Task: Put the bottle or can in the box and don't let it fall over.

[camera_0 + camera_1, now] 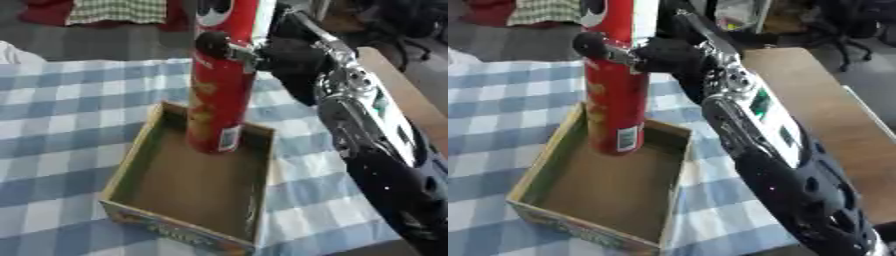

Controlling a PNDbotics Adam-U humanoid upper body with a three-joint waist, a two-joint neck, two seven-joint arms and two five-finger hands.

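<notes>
Blue-white checked table (61,125); open cardboard box (131,170) on it; tall red can (214,100) upright in the air above box; right hand (262,55) clasped around can's upper part.

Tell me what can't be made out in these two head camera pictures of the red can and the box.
- Red can: its top is cut off by the upper edge in both eye views.
- Can's base: exactly how high it hangs above the box floor cannot be told.
- Right hand: its fingers behind the can are hidden by it.
- Left hand: in neither view.
- Label print: blurred.
</notes>
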